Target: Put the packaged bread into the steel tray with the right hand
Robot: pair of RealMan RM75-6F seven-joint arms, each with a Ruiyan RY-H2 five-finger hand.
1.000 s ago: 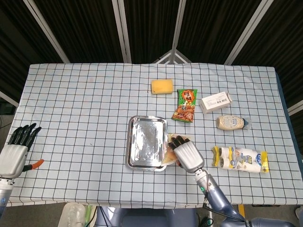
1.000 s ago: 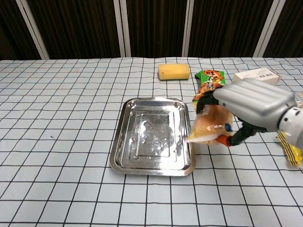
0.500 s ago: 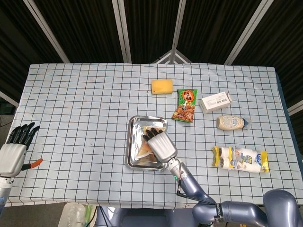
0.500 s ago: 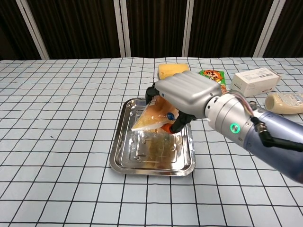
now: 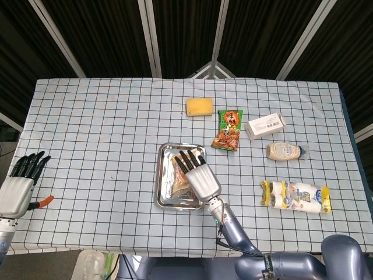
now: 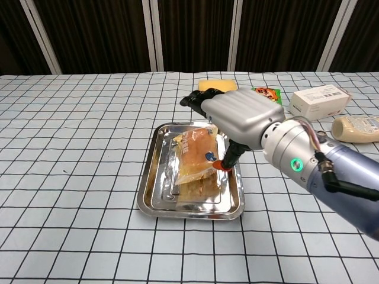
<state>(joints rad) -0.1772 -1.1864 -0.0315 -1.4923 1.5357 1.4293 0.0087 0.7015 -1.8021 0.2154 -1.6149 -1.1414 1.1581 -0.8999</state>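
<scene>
The packaged bread point(image 6: 195, 158) lies slanted inside the steel tray point(image 6: 149, 184), its clear wrapper leaning toward the tray's right half. In the head view the bread point(image 5: 177, 180) shows only at the left of my right hand point(image 5: 199, 175). That hand point(image 6: 241, 117) hovers over the tray's right side with fingers spread toward the far rim of the tray point(image 5: 161, 177). Its orange thumb tip is close to the wrapper's edge, and no grip on the bag shows. My left hand point(image 5: 21, 183) sits at the table's near left corner, fingers apart, holding nothing.
Behind the tray lie a yellow sponge point(image 5: 199, 107) and a green snack bag point(image 5: 228, 129). To the right are a white box point(image 5: 266, 125), a squeeze bottle point(image 5: 285, 151) and a yellow-and-blue packet point(image 5: 295, 196). My right forearm point(image 6: 331, 171) crosses the near right area.
My right hand carried the bread leftward from beside the tray to over it, then lowered it. The fingers have spread and the bread now lies in the tray. The left hand stayed put.
</scene>
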